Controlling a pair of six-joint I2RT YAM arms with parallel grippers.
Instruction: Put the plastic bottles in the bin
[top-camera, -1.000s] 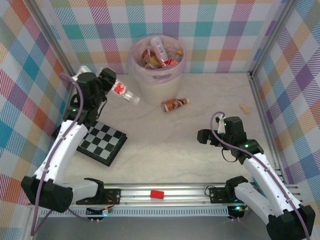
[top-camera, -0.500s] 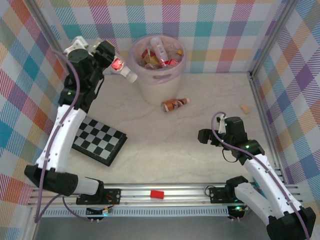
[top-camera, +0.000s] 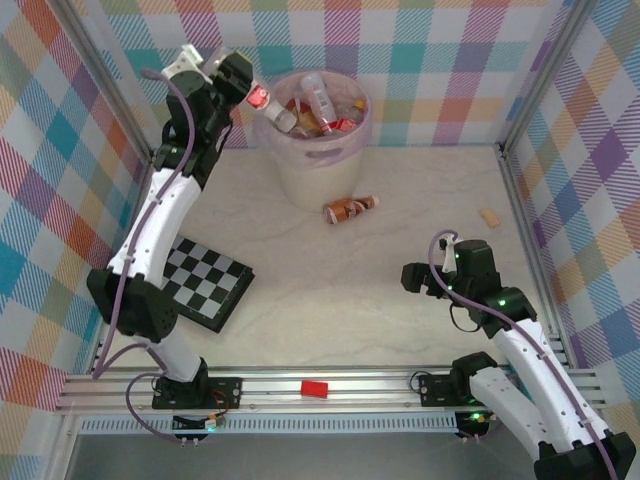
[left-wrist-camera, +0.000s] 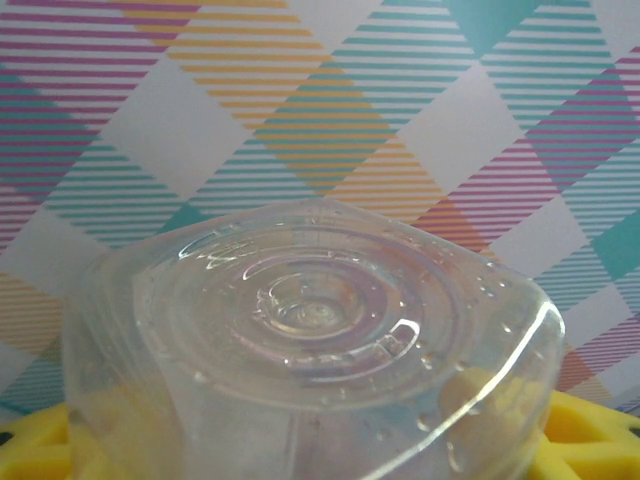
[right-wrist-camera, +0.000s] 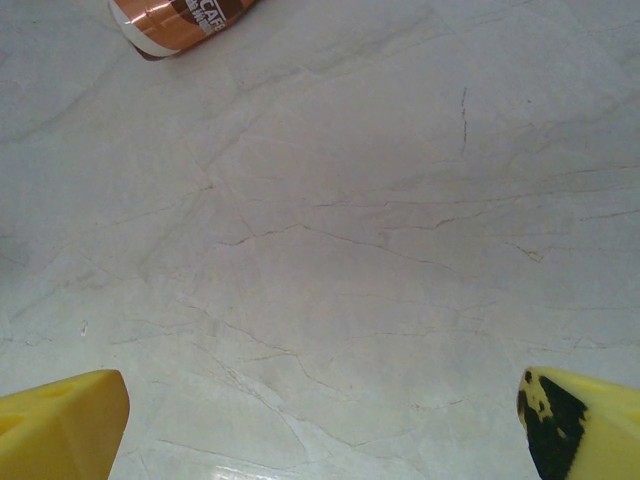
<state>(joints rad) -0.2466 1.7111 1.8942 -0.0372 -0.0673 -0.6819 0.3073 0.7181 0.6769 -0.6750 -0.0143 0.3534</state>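
One bottle (top-camera: 272, 112) sits pinched in my left gripper (top-camera: 250, 92), poised at the bin (top-camera: 300, 185) rim for release — right gripper (top-camera: 412, 277) spread wide, idle.

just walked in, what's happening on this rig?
Left claw holds a red-label bottle up at the left rim of the bin, not yet dropped. Several bottles are already inside. A brown-label bottle lies on the table in front of the bin. Right claw is open, empty, hovering over the table.
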